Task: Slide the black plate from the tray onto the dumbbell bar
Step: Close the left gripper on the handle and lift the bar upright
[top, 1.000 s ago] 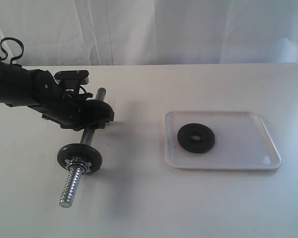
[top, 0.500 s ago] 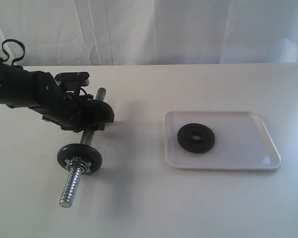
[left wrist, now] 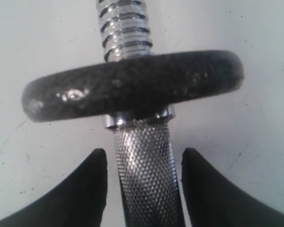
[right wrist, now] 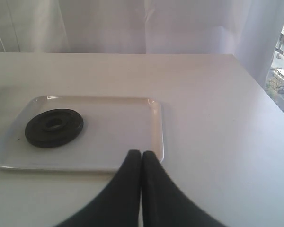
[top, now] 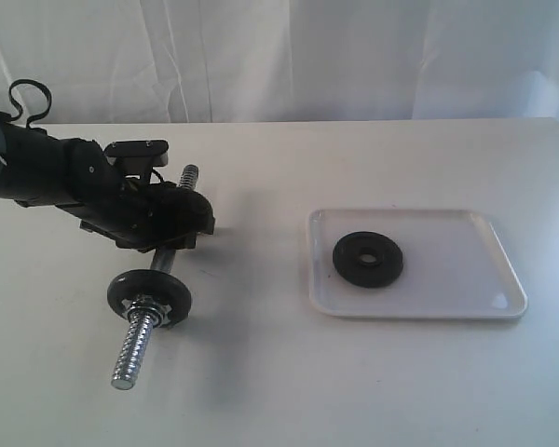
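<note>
Plate in tray; L gripper astride bar

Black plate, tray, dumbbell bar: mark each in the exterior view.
black plate (top: 387,262), exterior view, on the ring to the right of its centre hole.
tray (top: 456,261), exterior view, on the bare floor to the right of the disc.
dumbbell bar (top: 136,345), exterior view, on the threaded near end.

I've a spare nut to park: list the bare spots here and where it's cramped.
Bare table lies between the dumbbell bar and the tray, and along the near edge. The tray's right half, beyond the black plate, is free too. Crowded: around the bar, where the left fingers straddle it.
</note>
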Controlling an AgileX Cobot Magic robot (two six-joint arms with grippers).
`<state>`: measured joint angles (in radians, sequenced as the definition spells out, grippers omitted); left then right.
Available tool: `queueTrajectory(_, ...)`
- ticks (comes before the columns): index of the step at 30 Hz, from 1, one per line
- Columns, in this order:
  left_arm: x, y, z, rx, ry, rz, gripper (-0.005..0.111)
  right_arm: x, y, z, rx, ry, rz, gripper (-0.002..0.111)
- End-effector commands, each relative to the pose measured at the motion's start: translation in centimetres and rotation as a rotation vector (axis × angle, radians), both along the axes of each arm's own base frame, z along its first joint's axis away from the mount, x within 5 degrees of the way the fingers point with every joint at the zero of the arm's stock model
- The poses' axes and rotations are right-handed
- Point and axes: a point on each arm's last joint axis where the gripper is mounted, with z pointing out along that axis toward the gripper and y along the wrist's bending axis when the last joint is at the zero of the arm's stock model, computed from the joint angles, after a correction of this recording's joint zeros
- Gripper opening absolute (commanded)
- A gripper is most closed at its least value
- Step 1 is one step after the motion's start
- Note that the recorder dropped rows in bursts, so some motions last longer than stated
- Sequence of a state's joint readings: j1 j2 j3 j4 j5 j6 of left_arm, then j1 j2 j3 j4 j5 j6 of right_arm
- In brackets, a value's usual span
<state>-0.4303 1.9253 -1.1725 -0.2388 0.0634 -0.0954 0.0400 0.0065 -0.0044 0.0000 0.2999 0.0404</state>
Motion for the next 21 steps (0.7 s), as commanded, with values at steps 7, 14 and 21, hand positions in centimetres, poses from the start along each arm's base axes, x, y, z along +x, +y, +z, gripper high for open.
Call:
queueTrajectory(7,-0.5,0.0,-0.3,-0.010,0.084,0.021,0.001,0.0,0.0,0.0,0.003,-0.012,0.002,0.000)
queueTrajectory(14,-0.8,0.0,0.1,-0.018,0.115,0.031,0.000,0.0,0.0,0.0,0.003,-0.012,0.002,0.000)
queueTrajectory(21,-1.4,0.1,1.4,-0.040,0.136,0.030,0.000,0.0,0.0,0.0,0.003,-0.012,0.002,0.000)
